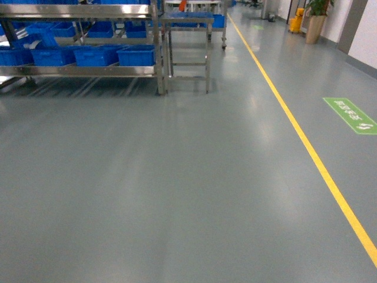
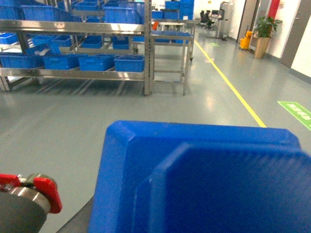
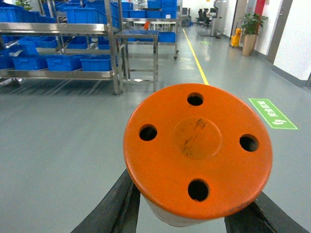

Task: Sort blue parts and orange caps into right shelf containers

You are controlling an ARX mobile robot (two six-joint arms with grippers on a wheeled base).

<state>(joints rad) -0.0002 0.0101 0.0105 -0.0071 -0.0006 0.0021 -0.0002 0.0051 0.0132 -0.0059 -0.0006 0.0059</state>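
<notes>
A round orange cap (image 3: 197,145) with several holes, on a white body, fills the right wrist view; my right gripper (image 3: 194,216) is shut on it, black fingers (image 3: 112,208) on either side. In the left wrist view a large blue part (image 2: 204,179) blocks the lower frame. My left gripper (image 2: 194,225) is shut on it, and only a dark finger (image 2: 80,218) shows at its left edge. The bright blue containers (image 1: 94,55) sit in rows on steel shelves far ahead on the left; they also show as bins (image 2: 97,62) and bins (image 3: 63,62). Neither gripper appears in the head view.
Grey floor stretches ahead to the shelves. A steel frame table (image 1: 187,47) stands right of the shelving. A yellow floor line (image 1: 306,147) runs along the right, with a green floor sign (image 1: 350,115) beyond it. A potted plant (image 1: 315,26) stands far right. A red-tipped metal fitting (image 2: 36,191) is near the left wrist.
</notes>
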